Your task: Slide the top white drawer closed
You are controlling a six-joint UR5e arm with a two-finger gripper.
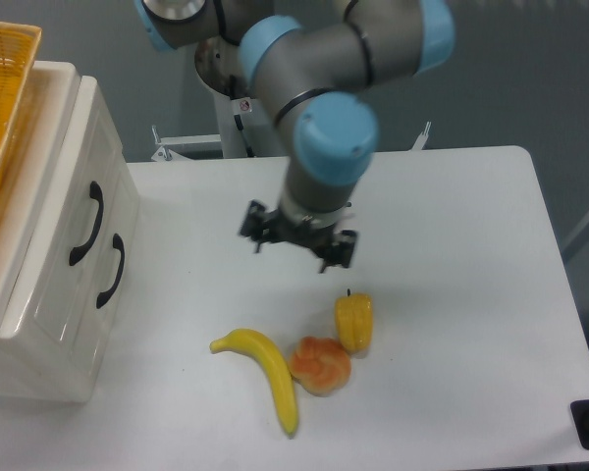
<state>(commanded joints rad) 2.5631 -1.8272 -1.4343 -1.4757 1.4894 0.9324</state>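
Camera view showed the top drawer (74,211) at left, apparently flush, likely closed. Gripper (298,235) hung mid-table, empty; wide open. Next: confirm closure, otherwise retreat.

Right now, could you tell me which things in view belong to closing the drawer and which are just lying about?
Job:
- top white drawer, with black handle
- gripper

Lying about:
- lower drawer
- orange woven basket
- banana
- yellow pepper
- orange bun-like item
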